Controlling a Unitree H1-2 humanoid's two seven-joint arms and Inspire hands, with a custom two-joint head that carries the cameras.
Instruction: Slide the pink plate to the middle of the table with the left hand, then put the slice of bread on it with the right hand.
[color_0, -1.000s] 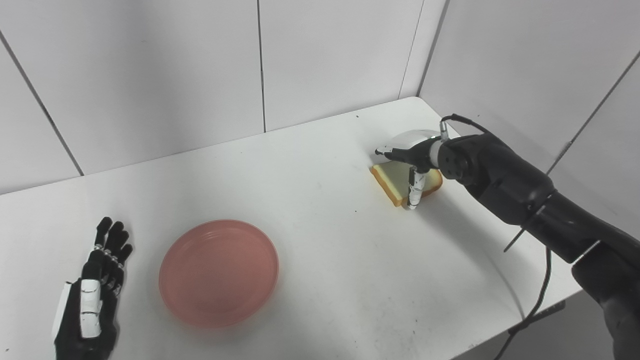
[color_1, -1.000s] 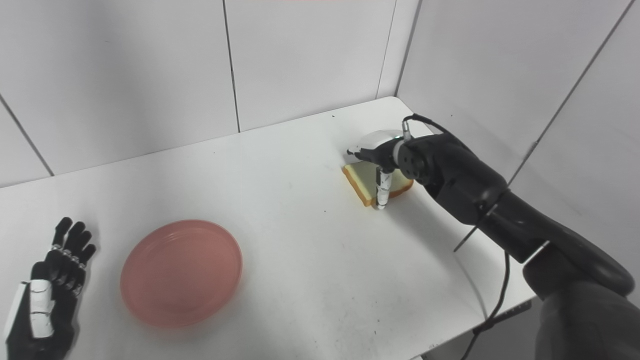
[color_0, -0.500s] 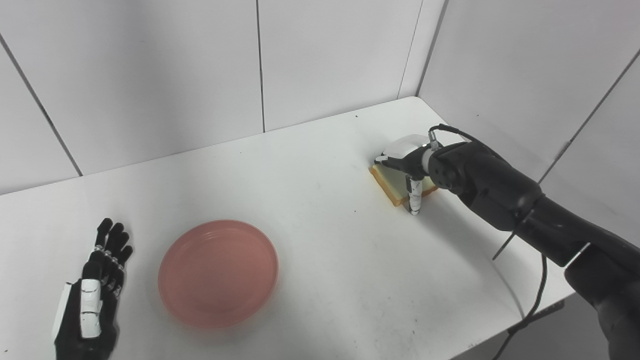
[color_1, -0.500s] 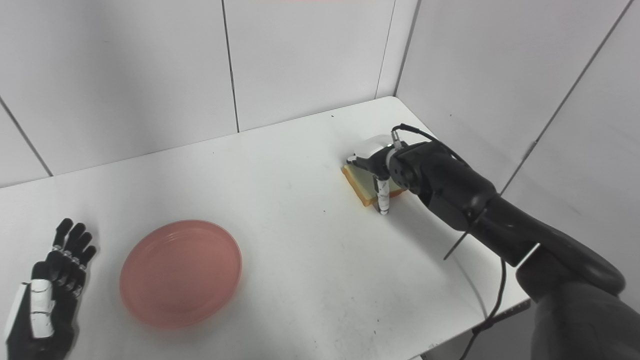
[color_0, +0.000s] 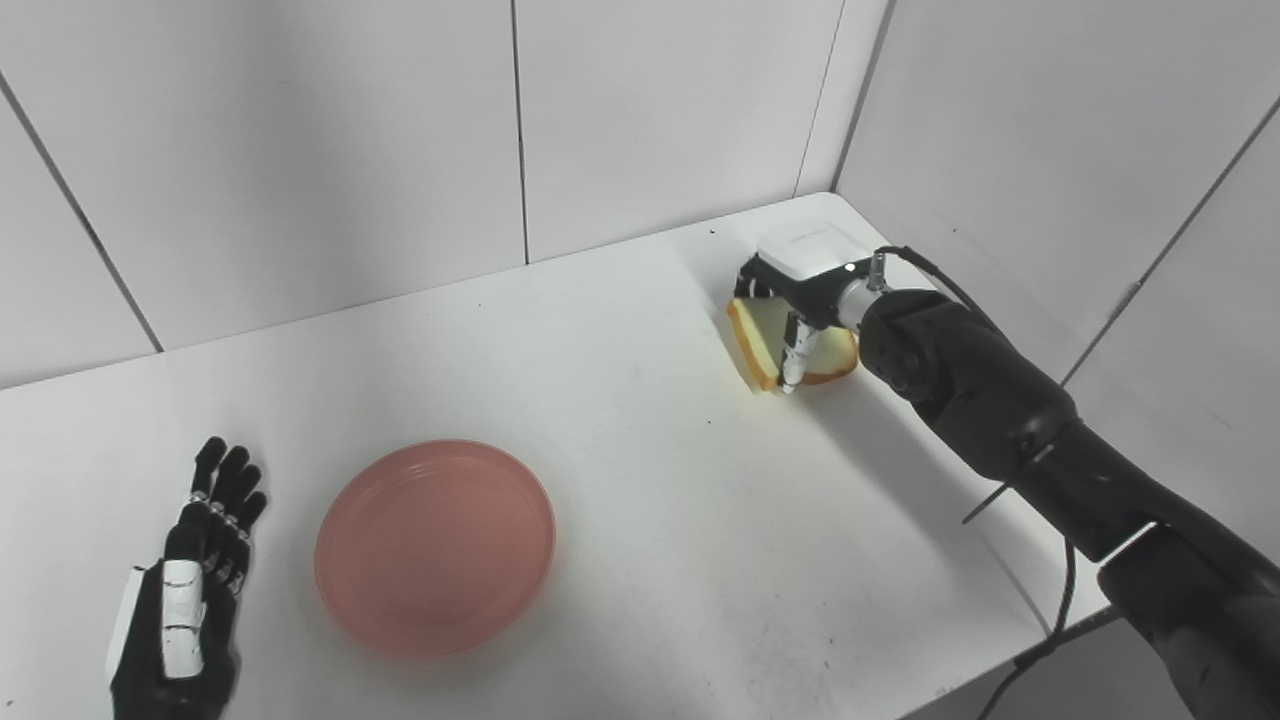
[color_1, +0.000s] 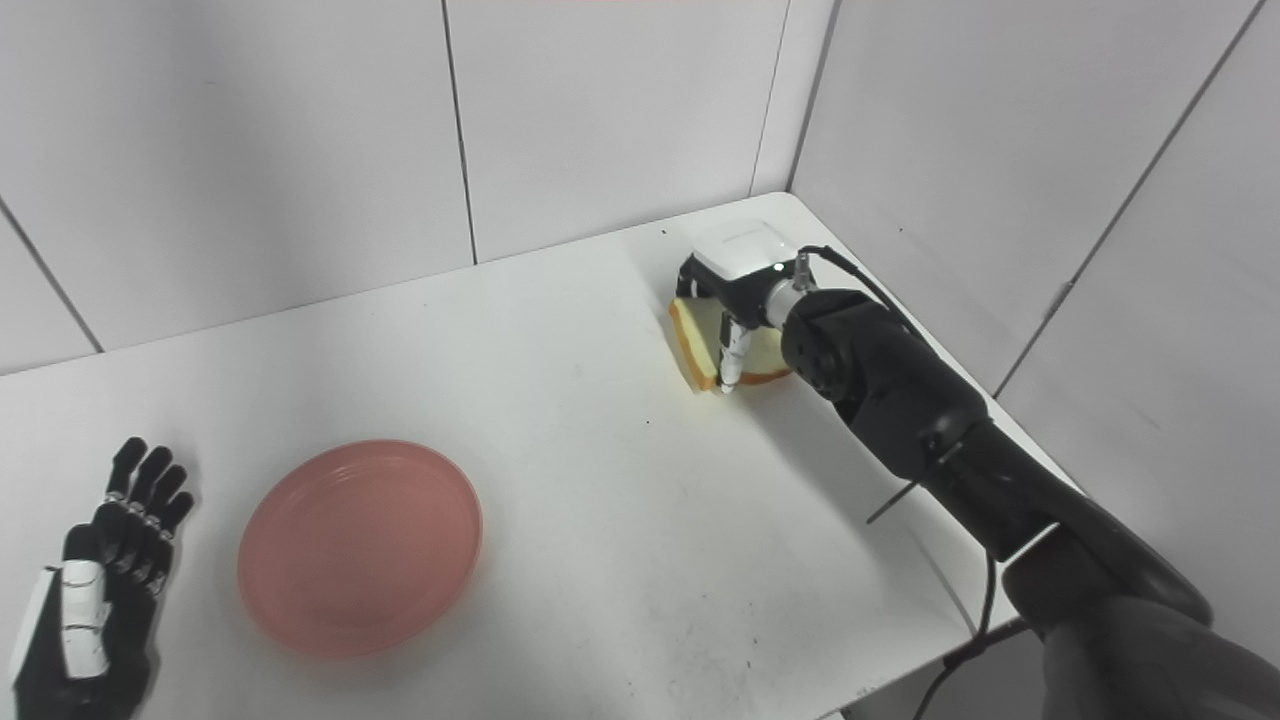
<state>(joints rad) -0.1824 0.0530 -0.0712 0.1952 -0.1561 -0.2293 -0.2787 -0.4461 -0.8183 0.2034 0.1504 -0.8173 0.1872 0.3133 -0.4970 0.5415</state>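
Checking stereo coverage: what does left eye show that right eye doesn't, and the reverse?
Only left eye: more wall left of the panel seam. Only right eye: more of the right arm's bulk at the bottom corner. Both: left hand flat and open on the table, beside the plate; right hand closed on the bread, one edge tipped up.

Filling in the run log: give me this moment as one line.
right hand: shut on bread slice, tilted | left hand: open, beside pink plate | plate: empty | table
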